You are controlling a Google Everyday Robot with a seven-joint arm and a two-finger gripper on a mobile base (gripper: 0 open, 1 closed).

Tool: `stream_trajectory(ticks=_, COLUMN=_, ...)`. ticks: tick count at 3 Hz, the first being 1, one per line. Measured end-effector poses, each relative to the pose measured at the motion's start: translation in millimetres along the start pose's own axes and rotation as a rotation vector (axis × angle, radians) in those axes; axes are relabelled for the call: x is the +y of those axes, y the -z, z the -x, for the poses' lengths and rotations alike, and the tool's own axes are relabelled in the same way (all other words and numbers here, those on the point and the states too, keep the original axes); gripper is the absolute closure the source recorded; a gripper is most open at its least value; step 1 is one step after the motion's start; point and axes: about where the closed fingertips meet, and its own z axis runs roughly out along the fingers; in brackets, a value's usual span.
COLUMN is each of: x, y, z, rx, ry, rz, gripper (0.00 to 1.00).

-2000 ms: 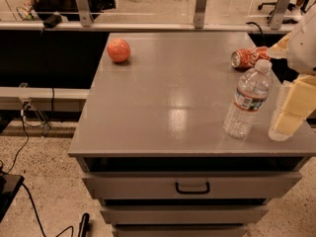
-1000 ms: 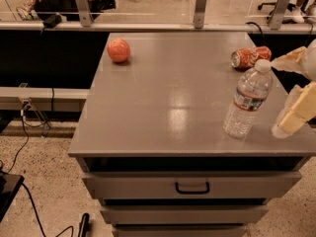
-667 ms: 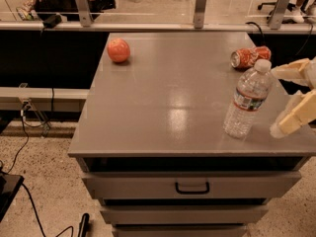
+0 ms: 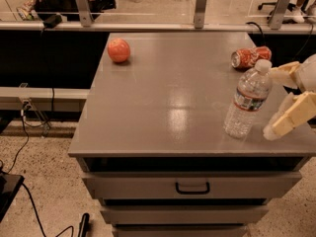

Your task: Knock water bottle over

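Note:
The water bottle [image 4: 247, 100] stands upright near the right front of the grey cabinet top [image 4: 182, 98]. It is clear ribbed plastic with a white cap and a narrow label band. My gripper [image 4: 272, 101] is at the right edge of the view, just right of the bottle. Its two cream fingers are spread apart, the upper one [image 4: 281, 74] near the bottle's cap and the lower one [image 4: 289, 117] near its base. Neither finger touches the bottle.
A crushed red soda can [image 4: 251, 57] lies behind the bottle at the back right. An orange-red apple [image 4: 119, 50] sits at the back left. Drawers with a dark handle [image 4: 192, 187] are below the top. Cables lie on the floor at left.
The gripper has turned from upright fingers to a spread, tilted pose facing the bottle. The bottle, can and apple have not moved.

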Motion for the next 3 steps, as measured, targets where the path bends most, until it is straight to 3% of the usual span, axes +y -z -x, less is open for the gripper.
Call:
stream_trajectory(ticks=1, x=4.3, y=-12.6, z=0.1, rx=0.009, ry=0.032, rz=0.029, gripper=0.0)
stream_trajectory(ticks=2, x=3.6, y=-22.4, z=-0.8, rx=-0.004, ry=0.029, rz=0.04, gripper=0.17)
stream_trajectory(ticks=3, x=1.7, y=-33.2, z=0.9, rx=-0.027, ry=0.01, rz=0.06, gripper=0.41)
